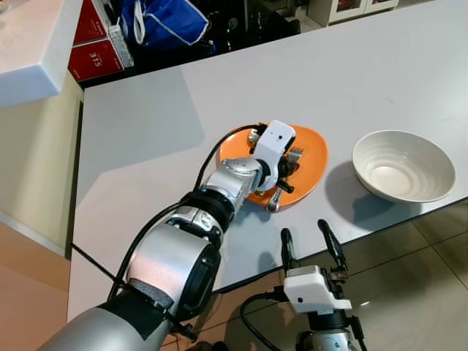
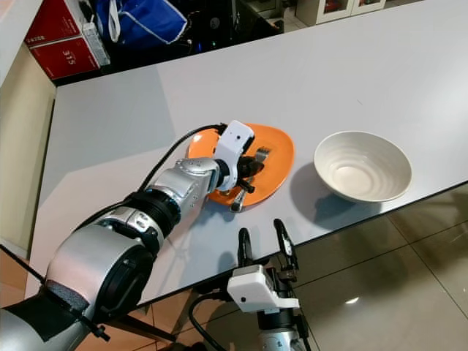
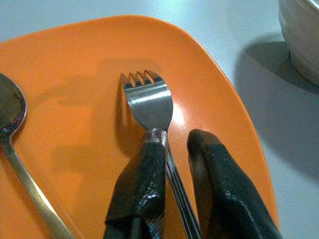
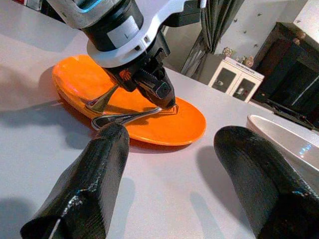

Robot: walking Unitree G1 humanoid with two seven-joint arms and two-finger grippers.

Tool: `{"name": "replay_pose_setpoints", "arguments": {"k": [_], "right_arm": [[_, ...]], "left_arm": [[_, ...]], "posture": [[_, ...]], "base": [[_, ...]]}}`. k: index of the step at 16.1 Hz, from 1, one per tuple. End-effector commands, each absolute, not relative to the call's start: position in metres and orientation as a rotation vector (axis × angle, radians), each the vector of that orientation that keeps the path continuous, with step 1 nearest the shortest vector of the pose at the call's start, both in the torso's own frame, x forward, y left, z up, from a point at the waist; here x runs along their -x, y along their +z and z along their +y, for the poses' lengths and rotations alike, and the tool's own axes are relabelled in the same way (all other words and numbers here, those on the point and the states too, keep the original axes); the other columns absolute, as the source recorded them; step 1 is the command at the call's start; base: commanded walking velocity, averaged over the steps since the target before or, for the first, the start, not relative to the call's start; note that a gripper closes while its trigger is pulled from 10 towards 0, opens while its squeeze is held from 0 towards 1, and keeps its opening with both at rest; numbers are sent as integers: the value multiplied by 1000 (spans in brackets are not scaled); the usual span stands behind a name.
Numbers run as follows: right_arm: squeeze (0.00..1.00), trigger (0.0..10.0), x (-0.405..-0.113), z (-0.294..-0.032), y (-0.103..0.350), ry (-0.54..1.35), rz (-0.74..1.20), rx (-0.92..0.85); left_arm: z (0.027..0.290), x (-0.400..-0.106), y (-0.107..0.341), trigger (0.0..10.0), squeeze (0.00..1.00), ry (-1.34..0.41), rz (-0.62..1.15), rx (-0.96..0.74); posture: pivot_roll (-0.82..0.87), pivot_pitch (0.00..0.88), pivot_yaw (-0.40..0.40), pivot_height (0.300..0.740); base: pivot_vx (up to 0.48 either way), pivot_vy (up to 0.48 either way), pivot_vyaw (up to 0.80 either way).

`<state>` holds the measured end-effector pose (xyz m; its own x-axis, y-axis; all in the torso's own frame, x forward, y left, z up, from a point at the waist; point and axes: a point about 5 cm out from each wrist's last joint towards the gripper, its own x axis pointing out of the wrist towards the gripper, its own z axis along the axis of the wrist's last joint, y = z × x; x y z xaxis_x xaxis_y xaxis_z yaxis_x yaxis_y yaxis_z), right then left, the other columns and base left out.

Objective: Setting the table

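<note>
Table point(image 1: 146, 124): fork point(image 3: 149, 107), spoon point(image 3: 12, 119) on plate point(image 3: 70, 59)

plate point(image 1: 311, 164) orange | bowl point(image 1: 403, 165) white, ribbed | table point(image 1: 146, 131) grey | fork point(image 3: 149, 104) silver

1. Orange plate point(image 3: 70, 64): smooth, semi-gloss, plastic-like surface.
2. Silver metal fork point(image 3: 148, 102): polished, reflective.
3. Silver metal spoon point(image 3: 11, 112): glossy, mirror-like bowl.
4. White ribbed bowl point(image 1: 404, 165): glazed, ceramic-looking.
5. Pale grey table point(image 1: 146, 124): matt, smooth top.
6. Left gripper point(image 3: 174, 154): black rubbery fingers, slightly shiny.
7. Beige floor tiles point(image 2: 409, 278): glossy.
</note>
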<state>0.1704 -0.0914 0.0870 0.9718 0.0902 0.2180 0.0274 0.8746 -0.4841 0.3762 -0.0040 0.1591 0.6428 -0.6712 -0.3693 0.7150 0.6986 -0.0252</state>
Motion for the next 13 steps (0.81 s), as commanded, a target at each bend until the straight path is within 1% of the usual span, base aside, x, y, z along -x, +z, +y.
{"name": "replay_pose_setpoints", "arguments": {"k": [1,8,13], "right_arm": [[0,10000,-169,-88,85,35,-226,504],[0,10000,-169,-87,84,39,-234,510],[0,10000,-168,-87,84,38,-236,513]], "left_arm": [[-8,-377,167,10000,1000,-804,354,-161],[-9,-376,164,10000,1000,-813,377,-166],[-3,-376,158,10000,1000,-793,429,-175]], "posture": [[-203,105,161,740],[-213,90,164,740],[-223,90,173,740]], "base": [[0,0,0],[0,0,0],[0,0,0]]}}
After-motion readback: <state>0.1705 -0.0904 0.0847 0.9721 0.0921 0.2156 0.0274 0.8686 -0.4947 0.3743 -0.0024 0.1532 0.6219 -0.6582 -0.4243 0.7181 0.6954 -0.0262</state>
